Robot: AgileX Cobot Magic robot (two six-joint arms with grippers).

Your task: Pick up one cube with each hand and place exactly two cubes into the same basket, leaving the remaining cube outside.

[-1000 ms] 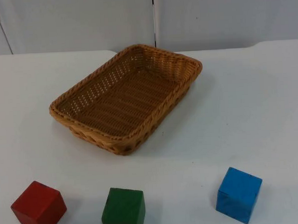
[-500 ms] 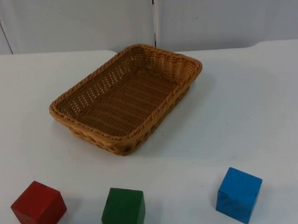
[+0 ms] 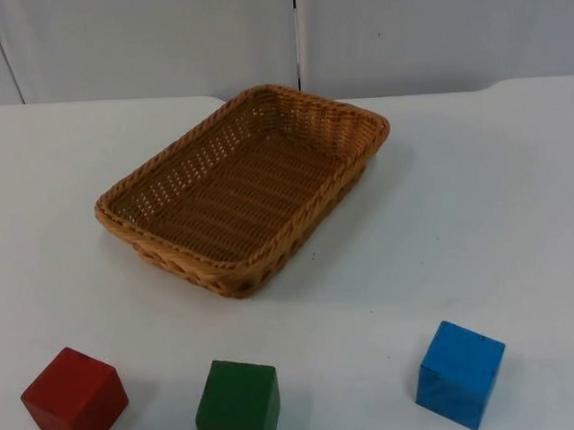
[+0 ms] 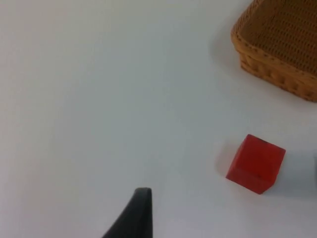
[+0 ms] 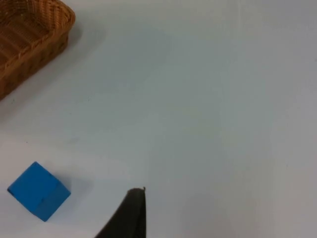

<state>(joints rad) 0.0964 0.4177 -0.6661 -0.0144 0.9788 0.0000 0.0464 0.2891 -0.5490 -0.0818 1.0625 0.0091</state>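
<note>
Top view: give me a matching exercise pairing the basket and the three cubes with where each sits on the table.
Things:
1. basket
2. red cube
3. green cube
4. blue cube

Places:
A. middle of the front row
B. front row, right arm's side
C. behind the row, empty
D. front row, left arm's side

Pairs: 1-C, 2-D, 3-A, 4-B

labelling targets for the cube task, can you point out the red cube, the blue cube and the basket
red cube (image 3: 75,398), top view, on its upper face
blue cube (image 3: 460,373), top view, on its front face
basket (image 3: 234,276), top view, on the near rim corner
</note>
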